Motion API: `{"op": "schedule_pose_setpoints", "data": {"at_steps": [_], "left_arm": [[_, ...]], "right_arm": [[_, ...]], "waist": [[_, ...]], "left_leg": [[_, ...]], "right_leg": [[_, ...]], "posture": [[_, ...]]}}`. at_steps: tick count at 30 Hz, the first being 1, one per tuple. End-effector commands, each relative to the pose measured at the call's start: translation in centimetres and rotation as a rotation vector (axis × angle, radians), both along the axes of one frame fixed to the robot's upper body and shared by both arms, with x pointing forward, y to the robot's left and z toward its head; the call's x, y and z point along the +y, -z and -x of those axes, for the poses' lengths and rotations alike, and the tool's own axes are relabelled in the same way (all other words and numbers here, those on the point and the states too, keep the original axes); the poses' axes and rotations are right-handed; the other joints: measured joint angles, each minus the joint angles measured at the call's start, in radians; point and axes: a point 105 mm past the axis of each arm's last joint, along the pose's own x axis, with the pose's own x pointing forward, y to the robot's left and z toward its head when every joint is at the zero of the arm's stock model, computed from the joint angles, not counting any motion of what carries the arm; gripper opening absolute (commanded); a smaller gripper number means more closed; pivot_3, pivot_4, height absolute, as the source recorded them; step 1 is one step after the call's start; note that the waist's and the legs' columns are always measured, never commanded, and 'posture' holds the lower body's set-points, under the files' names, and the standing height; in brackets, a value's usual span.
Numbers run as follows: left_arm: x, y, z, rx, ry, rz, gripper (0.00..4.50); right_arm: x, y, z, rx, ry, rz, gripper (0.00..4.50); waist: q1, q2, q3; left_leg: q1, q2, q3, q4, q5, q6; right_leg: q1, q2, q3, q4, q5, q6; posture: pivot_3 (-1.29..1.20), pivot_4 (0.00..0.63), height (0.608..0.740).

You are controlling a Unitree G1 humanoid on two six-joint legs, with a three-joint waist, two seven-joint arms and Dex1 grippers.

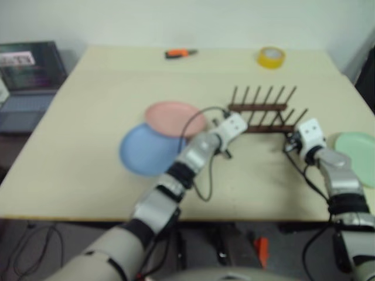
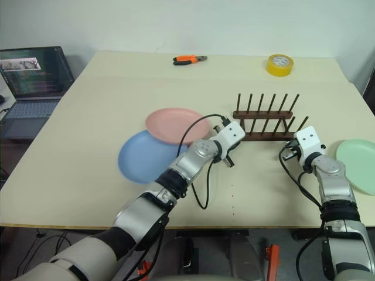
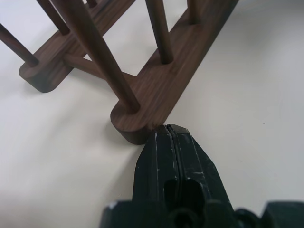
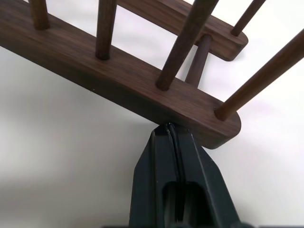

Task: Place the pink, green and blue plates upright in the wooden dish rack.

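Plates and rack all sit on the pale table (image 2: 88, 175), largest thing in the scene, its near edge crossing the bottom of the head views. A laptop (image 2: 32, 82) stands off its far left corner, partly cut off by the frame.

Lying flat near the middle, the blue plate (image 2: 143, 158) has the pink plate (image 2: 173, 124) overlapping its far right rim; the left arm hides part of the blue plate's right edge. At the table's right side the green plate (image 2: 358, 165) also lies flat, its right part cut off by the frame.

Between pink and green stands the wooden dish rack (image 2: 263, 126), empty, its two rails running left to right across the table and its pegs pointing up with a slight lean to the right.

Fingers pressed together, the left hand (image 3: 168, 130) touches the rounded left end of the near rail. Likewise closed on nothing, the right hand (image 4: 169, 127) has its tips against the near rail close to its right end.

Along the far edge lie a yellow tape roll (image 2: 279, 64) and orange-handled pliers (image 2: 188, 60).
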Motion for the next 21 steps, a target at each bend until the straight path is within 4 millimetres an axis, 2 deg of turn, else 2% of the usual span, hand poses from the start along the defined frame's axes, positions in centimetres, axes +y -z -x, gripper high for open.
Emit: {"op": "schedule_pose_setpoints", "data": {"at_steps": [1, 5, 8, 11, 14, 16, 21], "left_arm": [[0.1, -1.8, 0.8, -0.018, 0.064, 0.015, 0.01], [1.7, -3.4, 1.7, -0.018, 0.094, 0.019, 0.01], [2.3, -4.6, 2.5, -0.031, 0.117, 0.022, 0.01], [2.9, -6.4, 3.0, -0.033, 0.136, 0.057, 0.58], [3.2, -7.8, 3.7, -0.031, 0.169, 0.080, 1.59], [3.7, -9.3, 4.1, -0.029, 0.188, 0.105, 2.32], [7.4, -14.1, 4.4, 0.012, 0.176, 0.228, 4.11]], "right_arm": [[-0.9, -1.9, 1.5, -0.019, -0.048, 0.015, 0.00], [-2.2, -3.1, 4.0, 0.018, -0.083, 0.031, 0.00], [-2.4, -3.9, 5.7, 0.060, -0.119, 0.025, 0.00], [-2.8, -5.0, 6.8, 0.096, -0.134, 0.027, 0.00], [-2.7, -6.3, 7.5, 0.112, -0.150, 0.008, 0.59], [-2.6, -7.1, 8.0, 0.122, -0.171, 0.006, 1.27], [-2.2, -9.3, 9.0, 0.120, -0.208, 0.016, 3.01]], "waist": [[0.001, 0.000, 0.000], [0.001, 0.001, 0.000], [0.000, 0.001, 0.000], [0.001, 0.001, 0.000], [0.000, 0.001, 0.000], [0.000, 0.001, 0.000], [0.000, 0.000, 0.000]], "left_leg": [[-0.001, 0.000, 0.000, -0.001, 0.000, 0.000], [-0.004, 0.000, 0.001, -0.003, 0.000, 0.000], [-0.004, 0.001, 0.000, -0.004, 0.000, 0.000], [-0.004, 0.000, 0.000, -0.003, 0.000, 0.000], [-0.003, 0.000, 0.000, -0.002, 0.000, 0.000], [-0.003, 0.000, 0.000, -0.001, 0.000, 0.000], [-0.004, 0.001, -0.001, -0.001, 0.000, 0.000]], "right_leg": [[-0.001, 0.000, 0.000, 0.000, 0.000, 0.000], [-0.005, 0.000, 0.000, 0.001, -0.001, 0.000], [-0.005, 0.000, 0.000, 0.001, -0.001, 0.000], [-0.005, 0.000, 0.000, 0.001, -0.001, 0.000], [-0.004, 0.000, 0.000, 0.001, -0.001, 0.000], [-0.004, 0.000, 0.000, 0.002, -0.003, -0.004], [-0.005, 0.000, 0.000, 0.002, -0.004, -0.004]], "posture": [[0.00, 0.150, 0.740], [0.00, 0.150, 0.740], [0.00, 0.150, 0.740], [0.00, 0.150, 0.740], [0.00, 0.150, 0.740], [0.00, 0.150, 0.740], [0.00, 0.150, 0.740]]}}
